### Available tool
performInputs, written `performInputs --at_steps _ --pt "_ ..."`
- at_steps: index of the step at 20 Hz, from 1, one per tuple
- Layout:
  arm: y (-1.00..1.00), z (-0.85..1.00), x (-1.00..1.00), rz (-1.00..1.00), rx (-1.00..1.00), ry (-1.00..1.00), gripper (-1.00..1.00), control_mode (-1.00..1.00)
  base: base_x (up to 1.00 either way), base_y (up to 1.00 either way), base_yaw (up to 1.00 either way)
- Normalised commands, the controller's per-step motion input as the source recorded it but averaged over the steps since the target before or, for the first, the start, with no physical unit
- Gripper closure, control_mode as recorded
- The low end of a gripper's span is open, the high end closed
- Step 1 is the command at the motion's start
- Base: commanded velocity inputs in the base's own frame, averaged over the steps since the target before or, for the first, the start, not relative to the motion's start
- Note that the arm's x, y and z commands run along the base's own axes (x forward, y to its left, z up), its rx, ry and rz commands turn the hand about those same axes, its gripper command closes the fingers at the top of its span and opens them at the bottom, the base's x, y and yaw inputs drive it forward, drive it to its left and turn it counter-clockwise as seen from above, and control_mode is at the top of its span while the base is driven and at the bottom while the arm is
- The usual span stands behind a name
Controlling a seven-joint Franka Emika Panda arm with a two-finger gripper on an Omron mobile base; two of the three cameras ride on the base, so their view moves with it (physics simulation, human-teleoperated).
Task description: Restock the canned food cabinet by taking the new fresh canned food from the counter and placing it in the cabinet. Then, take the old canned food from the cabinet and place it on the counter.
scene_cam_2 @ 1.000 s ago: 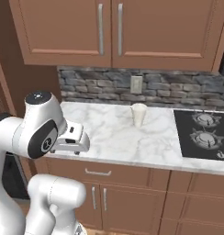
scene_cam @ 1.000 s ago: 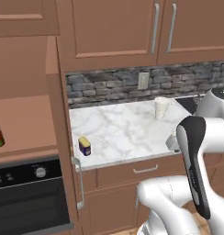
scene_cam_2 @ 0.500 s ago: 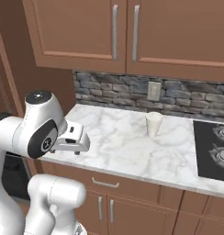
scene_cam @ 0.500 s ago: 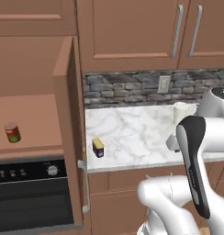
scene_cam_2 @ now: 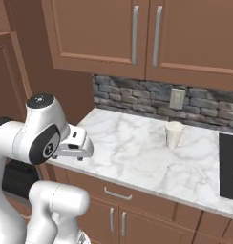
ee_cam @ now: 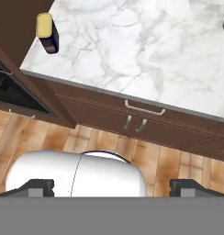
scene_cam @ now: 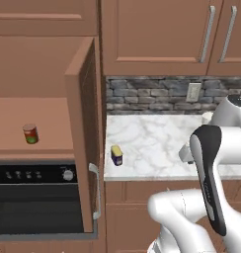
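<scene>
Between the earlier frames and this moment the base had driven, so both base views had swung: the open cabinet (scene_cam: 41, 123) had come to take up the left half of the left base view, and the black oven (scene_cam: 33, 200) beneath it showed more fully. None of the cans themselves had shifted.

In the left base view the old canned food (scene_cam: 29, 133), red with a green band, stood upright on the cabinet's flat shelf at centre left of the frame. The cabinet's door (scene_cam: 85, 133) stood swung out, edge-on, just left of centre, its silver handle (scene_cam: 96, 190) low on it. Just right of that door, the new fresh canned food (scene_cam: 116, 155), dark blue with a yellow top, stood upright near the front left corner of the counter (scene_cam: 152, 143). In the hand view the same can (ee_cam: 47, 32) appeared at upper left, on the marble close to its edge.

A pale cup (scene_cam_2: 174, 135) stood further along the counter, right of centre in the right base view, well apart from both cans, near the grey stone backsplash (scene_cam_2: 137, 95).

The gripper (scene_cam_2: 79, 148) hung at centre left of the right base view, above the counter's front edge and pointing down. Its fingertips (ee_cam: 38, 186) stood far apart at the bottom corners of the hand view, with nothing between them.
</scene>
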Motion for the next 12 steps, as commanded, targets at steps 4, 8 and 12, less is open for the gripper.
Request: performInputs --at_steps 4,8,12 --pt "0.00 0.00 0.00 0.00 0.00 0.00 -1.00 1.00 0.24 0.05 0.08" --pt "0.00 0.00 0.00 0.00 0.00 0.00 -1.00 1.00 0.23 0.10 0.09" --pt "0.00 0.00 0.00 0.00 0.00 0.00 -1.00 1.00 0.40 0.28 0.05"
